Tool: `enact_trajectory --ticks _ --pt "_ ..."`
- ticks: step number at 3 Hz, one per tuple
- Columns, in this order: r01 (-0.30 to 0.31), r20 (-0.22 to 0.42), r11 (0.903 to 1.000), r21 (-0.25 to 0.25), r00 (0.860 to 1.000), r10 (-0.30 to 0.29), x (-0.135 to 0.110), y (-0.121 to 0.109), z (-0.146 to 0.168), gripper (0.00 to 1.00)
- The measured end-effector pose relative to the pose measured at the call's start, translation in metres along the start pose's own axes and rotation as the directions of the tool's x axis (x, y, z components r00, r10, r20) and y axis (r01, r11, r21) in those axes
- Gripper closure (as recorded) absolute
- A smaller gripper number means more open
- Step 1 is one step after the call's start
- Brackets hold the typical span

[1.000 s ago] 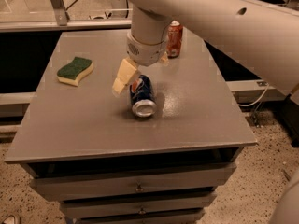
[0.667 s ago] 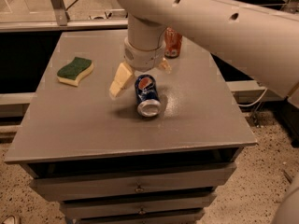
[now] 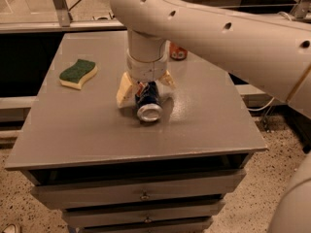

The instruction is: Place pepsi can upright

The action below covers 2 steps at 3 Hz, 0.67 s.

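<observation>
We read no legible lettering on the blue aluminium pepsi can [image 3: 147, 100]. It lies on its side near the middle of the flat grey table top [image 3: 73, 125], silver end toward the camera. The two-finger gripper [image 3: 146, 92] straddles it, cream fingers [image 3: 124, 90] spread, not clamped. The arm hides most of a red-orange soda can [image 3: 178, 52]. A green-and-yellow sponge [image 3: 77, 73] lies well apart.

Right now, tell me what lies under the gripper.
Under the gripper, between its open fingers, the pepsi can lies on its side on the table, silver end facing the camera. The wrist covers the can's far end.
</observation>
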<state>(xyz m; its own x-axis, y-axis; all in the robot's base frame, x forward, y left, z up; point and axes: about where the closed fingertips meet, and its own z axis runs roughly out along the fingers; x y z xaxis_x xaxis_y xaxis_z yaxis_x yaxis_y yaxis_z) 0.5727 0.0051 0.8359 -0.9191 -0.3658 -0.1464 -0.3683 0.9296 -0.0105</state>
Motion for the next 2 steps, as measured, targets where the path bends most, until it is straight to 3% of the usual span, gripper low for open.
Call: enact_trajectory --ticks 1,2 --pt "-0.046 0.005 0.9989 0.014 0.999 0.046 -0.006 0.0 0.002 0.39" --pt "-0.055 0.037 0.9981 0.027 0.998 0.054 -0.017 -0.002 -0.005 0.62"
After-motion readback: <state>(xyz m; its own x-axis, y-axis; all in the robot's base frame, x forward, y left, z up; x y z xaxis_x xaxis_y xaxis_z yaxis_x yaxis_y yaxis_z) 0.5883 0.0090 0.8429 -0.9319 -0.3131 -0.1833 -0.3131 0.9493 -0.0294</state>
